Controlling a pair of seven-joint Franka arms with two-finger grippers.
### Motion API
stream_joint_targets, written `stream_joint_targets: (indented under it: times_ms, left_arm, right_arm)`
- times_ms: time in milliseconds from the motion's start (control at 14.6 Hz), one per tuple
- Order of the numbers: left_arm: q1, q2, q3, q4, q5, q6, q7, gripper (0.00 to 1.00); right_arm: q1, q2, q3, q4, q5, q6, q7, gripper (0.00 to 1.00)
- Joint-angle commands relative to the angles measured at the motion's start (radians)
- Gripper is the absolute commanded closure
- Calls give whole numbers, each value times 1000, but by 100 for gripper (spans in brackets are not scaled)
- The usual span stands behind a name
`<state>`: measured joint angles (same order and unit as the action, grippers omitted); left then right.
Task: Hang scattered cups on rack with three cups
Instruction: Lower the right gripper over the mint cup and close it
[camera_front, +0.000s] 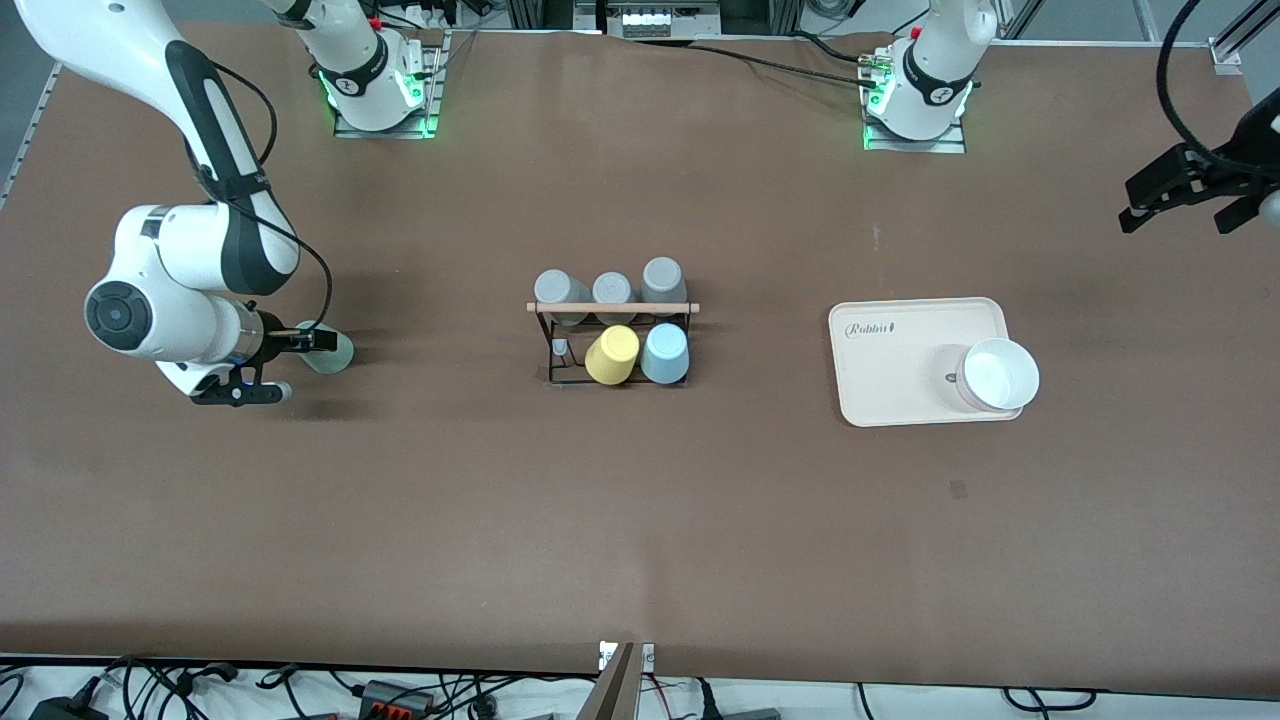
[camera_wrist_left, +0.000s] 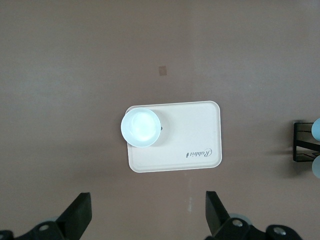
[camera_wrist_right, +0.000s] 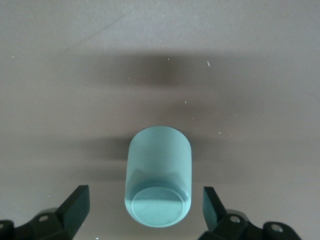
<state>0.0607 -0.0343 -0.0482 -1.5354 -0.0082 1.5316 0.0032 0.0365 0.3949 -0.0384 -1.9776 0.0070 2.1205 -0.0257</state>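
Note:
A pale sage green cup (camera_front: 338, 354) is on the table at the right arm's end, its flat base (camera_wrist_right: 159, 206) turned toward my right gripper (camera_front: 300, 366). That gripper is open, one finger on each side of the cup's base end and clear of it. The black wire rack (camera_front: 612, 308) with a wooden rod stands mid-table. A light blue cup (camera_front: 665, 353) sits on a peg on the rack's nearer side. My left gripper (camera_front: 1180, 212) waits open and empty in the air at the left arm's end of the table.
The rack also carries three grey cups (camera_front: 611, 289) and a yellow cup (camera_front: 612, 355). A beige tray (camera_front: 890, 360) with a white mug (camera_front: 998, 375) lies toward the left arm's end. The left wrist view shows this tray (camera_wrist_left: 192, 140) and the rack's edge (camera_wrist_left: 301, 145).

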Motion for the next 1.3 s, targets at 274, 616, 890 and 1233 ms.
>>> stream_joint_targets:
  times_ms: [274,616,890,1233]
  left_arm:
    - [-1,28,-1,61,11,-73,20,0]
    - [-4,53,4,92,2,-71,6,0]
    - [-1,60,4,92,10,-71,9,0]
    - [27,67,4,86,10,-74,29,0]
  right_arm:
    - [-27,39,3,-15,-4,22,0,0]
    - [-26,61,5,-15,1,24,0,0]
    - [-18,52,6,-4,1,-2,-2,68]
    - [6,33,15,210,19,-233,-8,77]
